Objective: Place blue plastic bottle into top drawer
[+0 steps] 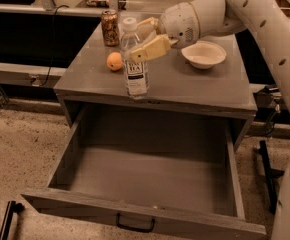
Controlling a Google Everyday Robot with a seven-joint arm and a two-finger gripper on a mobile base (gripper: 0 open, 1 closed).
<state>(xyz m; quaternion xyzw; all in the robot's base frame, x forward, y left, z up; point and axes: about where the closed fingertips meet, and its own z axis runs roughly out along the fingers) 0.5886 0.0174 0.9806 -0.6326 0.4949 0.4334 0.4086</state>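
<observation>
The blue plastic bottle (135, 64) is clear and ribbed, with a white cap and a white label. It is upright, held at the cabinet top's front edge above the open top drawer (150, 181). My gripper (144, 40) is shut on the bottle's upper part, with a cream finger (151, 49) across its front. The drawer is pulled far out, and its dark handle (135, 224) is on the front panel. The inside of the drawer is bare.
On the grey cabinet top (205, 86) are a brown patterned can (110, 27) at the back left, an orange fruit (114, 61) left of the bottle, and a white bowl (203, 54) at the right. My arm (265, 29) reaches in from the right.
</observation>
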